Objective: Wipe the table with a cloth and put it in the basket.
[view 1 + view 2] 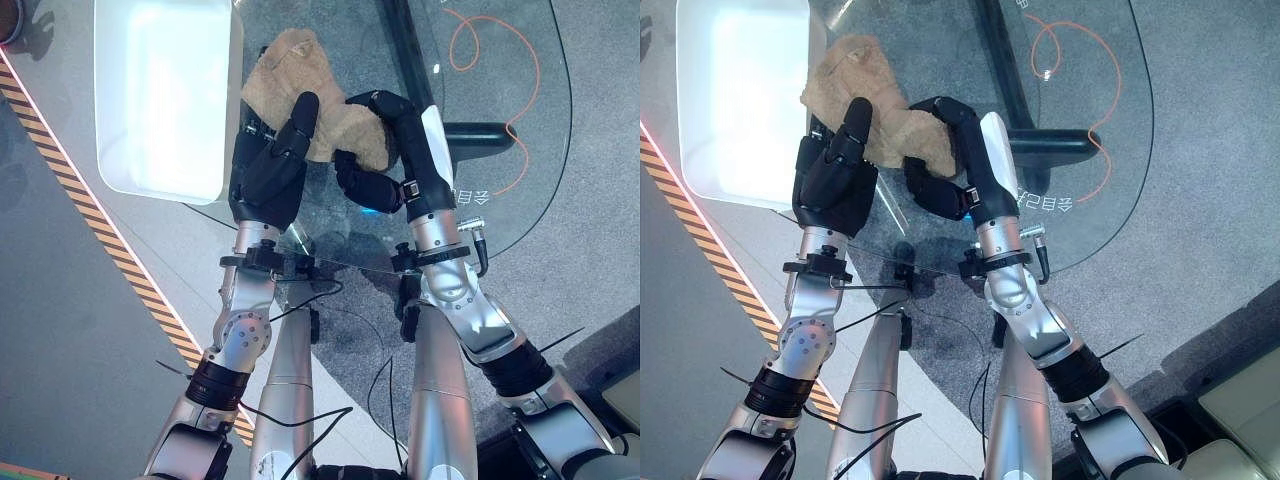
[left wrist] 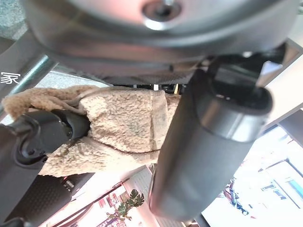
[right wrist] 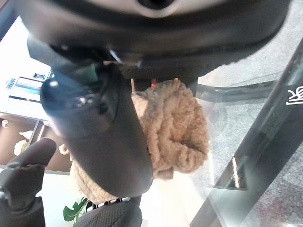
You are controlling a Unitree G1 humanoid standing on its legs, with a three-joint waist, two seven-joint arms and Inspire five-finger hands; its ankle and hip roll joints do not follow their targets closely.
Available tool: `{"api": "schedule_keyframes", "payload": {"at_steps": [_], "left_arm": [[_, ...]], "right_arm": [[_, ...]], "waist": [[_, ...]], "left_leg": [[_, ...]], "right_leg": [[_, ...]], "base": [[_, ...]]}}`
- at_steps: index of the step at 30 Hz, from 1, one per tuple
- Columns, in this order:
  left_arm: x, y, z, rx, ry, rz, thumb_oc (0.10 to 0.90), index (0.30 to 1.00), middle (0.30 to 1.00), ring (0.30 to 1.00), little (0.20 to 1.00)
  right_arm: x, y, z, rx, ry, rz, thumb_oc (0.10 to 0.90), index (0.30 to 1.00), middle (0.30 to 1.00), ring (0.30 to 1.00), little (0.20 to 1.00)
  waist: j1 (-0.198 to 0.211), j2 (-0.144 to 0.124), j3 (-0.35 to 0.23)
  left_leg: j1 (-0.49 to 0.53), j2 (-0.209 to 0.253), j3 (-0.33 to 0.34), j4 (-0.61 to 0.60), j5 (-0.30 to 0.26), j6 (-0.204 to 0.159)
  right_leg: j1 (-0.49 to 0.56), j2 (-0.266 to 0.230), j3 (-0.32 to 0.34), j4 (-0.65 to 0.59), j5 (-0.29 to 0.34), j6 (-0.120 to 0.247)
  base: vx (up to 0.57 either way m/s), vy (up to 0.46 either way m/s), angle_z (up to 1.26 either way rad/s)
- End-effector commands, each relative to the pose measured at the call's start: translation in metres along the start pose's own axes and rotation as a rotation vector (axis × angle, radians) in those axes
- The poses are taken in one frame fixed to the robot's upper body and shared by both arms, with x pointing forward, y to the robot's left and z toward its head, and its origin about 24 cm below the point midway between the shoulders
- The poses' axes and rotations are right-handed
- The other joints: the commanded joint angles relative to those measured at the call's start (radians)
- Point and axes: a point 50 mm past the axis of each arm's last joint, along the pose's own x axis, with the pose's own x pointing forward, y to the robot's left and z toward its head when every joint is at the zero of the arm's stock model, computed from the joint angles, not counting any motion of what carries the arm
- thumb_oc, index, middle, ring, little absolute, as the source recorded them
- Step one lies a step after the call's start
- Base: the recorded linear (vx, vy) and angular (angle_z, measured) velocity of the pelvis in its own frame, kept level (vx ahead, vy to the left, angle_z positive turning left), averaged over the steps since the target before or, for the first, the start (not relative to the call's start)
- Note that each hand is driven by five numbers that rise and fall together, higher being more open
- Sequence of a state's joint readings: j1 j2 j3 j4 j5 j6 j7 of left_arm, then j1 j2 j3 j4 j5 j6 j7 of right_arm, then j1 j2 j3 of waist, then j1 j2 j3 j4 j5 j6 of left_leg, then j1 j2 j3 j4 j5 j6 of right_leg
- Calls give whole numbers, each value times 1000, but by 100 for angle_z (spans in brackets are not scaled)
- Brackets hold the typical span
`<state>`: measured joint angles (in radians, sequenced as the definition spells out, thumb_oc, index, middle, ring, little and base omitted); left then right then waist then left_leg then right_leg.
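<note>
two robot hands: both hold the cloth up above the near part of the table.
cloth: tan, fleecy, held up above the glass between the hands; its far end is beside the far part of the basket's right side.
table: round clear glass top on a dark frame; the grey floor shows through it.
basket: white rectangular tub, just beside the cloth on the robot's left, overhanging the table's left rim.
left robot hand: back of the hand turned up, holding the left edge of the cloth; the thumb lies straight along the top of the cloth; the fingers are tucked under the hand and cannot be told as curled or straight.
right robot hand: bent inward at the wrist, fingers curled down round the right side of the cloth, closed on a bunch of it; in the right wrist view the fleece bulges out beside the thumb.
hands relative to each other: near, with the cloth between them; the tips come close over the middle of the cloth.
orange cable: thin, looping on top of the glass at the table's right part.
striped tape: yellow-and-black line on the floor, running diagonally at the robot's left.
</note>
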<state>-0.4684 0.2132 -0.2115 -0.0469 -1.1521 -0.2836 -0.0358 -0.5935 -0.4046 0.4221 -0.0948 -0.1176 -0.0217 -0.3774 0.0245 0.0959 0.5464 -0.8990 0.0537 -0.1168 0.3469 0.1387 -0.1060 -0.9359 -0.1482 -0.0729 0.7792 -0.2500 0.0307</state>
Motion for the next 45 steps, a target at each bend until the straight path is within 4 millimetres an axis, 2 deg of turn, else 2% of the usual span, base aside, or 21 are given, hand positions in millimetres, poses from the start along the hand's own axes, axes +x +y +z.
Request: {"api": "schedule_keyframes", "payload": {"at_steps": [1,22,24,25,26,27,45], "left_arm": [[18,-55,42,24,-247,-315,100,300,300,300,200],[19,-56,42,23,-255,-330,100,300,300,300,200],[18,-56,43,23,-259,-328,100,300,300,300,200],[19,-56,44,22,-264,-328,100,300,300,300,200],[19,-56,44,22,-266,-327,100,300,300,300,200],[19,-56,45,22,-273,-325,100,300,300,300,200],[17,-52,55,44,-373,-262,100,300,300,300,200]], "right_arm": [[19,-5,87,116,-416,-31,100,300,300,300,200],[20,-1,89,109,-424,-8,100,300,300,300,200],[20,-2,89,108,-422,-9,133,328,328,328,233],[21,-2,89,109,-419,-11,358,521,521,521,458],[21,-2,89,110,-418,-12,512,653,653,653,612],[21,-2,89,113,-416,-11,800,900,900,900,900],[21,-1,89,130,-414,-9,800,900,900,900,900]], "waist": [[11,-36,-26],[13,-37,-26],[13,-37,-26],[13,-37,-26],[13,-37,-26],[13,-37,-26],[14,-36,-26]], "left_leg": [[40,-109,114,51,-122,127],[40,-110,115,46,-119,125],[40,-110,116,46,-119,125],[40,-110,115,46,-119,125],[39,-110,115,46,-119,125],[40,-109,116,46,-119,125],[37,-114,112,45,-117,124]], "right_leg": [[33,93,-34,-241,174,-7],[33,94,-36,-249,177,-6],[32,94,-36,-249,177,-6],[33,94,-36,-250,177,-6],[32,94,-36,-250,177,-6],[33,94,-35,-250,177,-5],[30,94,-33,-253,179,-5]], "base": [[0,0,0],[0,0,0],[0,0,0],[0,0,0],[0,0,0],[0,0,0],[0,0,0]]}}
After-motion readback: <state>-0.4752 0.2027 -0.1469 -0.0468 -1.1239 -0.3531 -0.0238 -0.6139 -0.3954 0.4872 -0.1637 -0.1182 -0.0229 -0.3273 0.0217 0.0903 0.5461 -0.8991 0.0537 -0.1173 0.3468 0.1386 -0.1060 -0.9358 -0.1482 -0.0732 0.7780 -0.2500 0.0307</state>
